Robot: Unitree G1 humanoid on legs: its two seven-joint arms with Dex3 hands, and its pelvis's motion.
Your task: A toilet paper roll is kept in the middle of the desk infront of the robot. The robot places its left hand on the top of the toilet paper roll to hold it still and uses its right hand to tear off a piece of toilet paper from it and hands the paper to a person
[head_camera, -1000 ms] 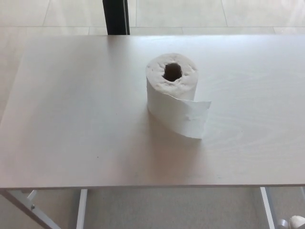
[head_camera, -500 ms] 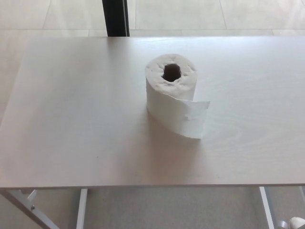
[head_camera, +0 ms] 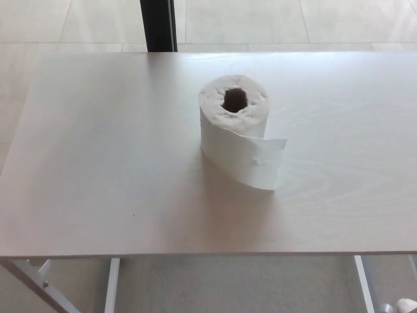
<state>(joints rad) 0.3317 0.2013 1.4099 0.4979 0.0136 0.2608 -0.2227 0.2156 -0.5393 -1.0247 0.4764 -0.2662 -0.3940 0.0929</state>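
At the upper left of the frame a dark post (head_camera: pixel 158 25) stands behind the table (head_camera: pixel 98 163), whose pale top fills most of the view. Just right of centre the roll (head_camera: pixel 234 124) stands on end, its hollow core facing up. A loose tail (head_camera: pixel 264 163) peels off its lower right side and hangs out over the tabletop, its free edge pointing toward the right of the frame. Neither hand shows, so the state of the fingers cannot be told. No person and no torn piece appear either; this could be a roll waiting to be torn or one already torn from, with a fresh tail left out.

The roll looks light and soft, likely to slide or tip under a sideways pull, so pressing down on its flat top around the core would steady it. The tail is thin and fragile; its free right edge looks like the place to pinch.
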